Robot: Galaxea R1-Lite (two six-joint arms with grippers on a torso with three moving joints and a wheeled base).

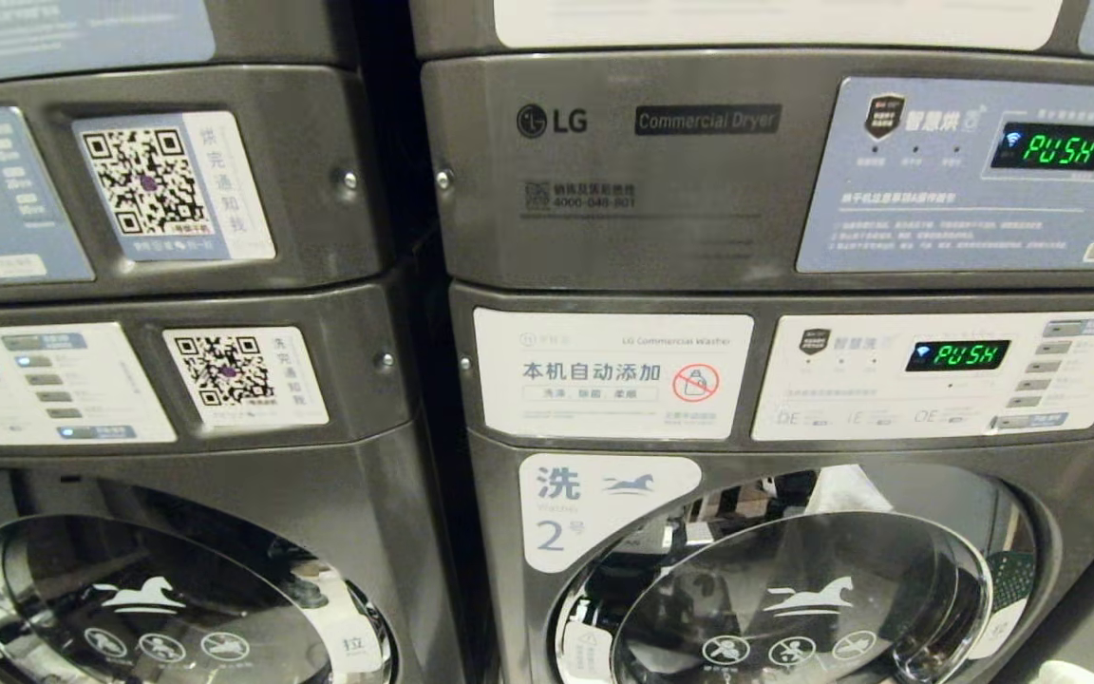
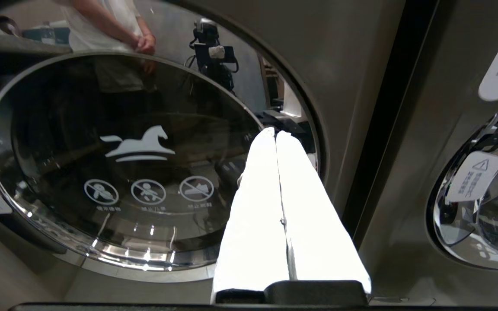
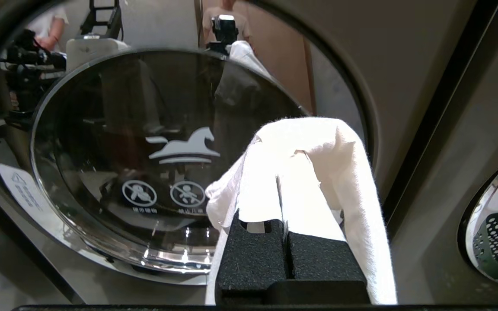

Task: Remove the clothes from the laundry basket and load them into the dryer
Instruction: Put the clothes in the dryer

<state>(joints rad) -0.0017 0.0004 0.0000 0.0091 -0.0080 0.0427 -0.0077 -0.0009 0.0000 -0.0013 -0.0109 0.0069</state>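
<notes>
The dryer is the upper grey machine on the right, and only its control panel marked "Commercial Dryer" shows. My right gripper is shut on a white cloth that drapes over its fingertips and hangs down both sides, in front of a round glass door. With its white fingers pressed together and nothing between them, my left gripper is shut and faces the neighbouring door. The laundry basket is out of view. Only a bit of my right arm shows in the head view.
Below the dryer sits washer number 2 with its closed glass door. A second stack of machines stands to the left, with another closed door. The door glass reflects people standing behind me.
</notes>
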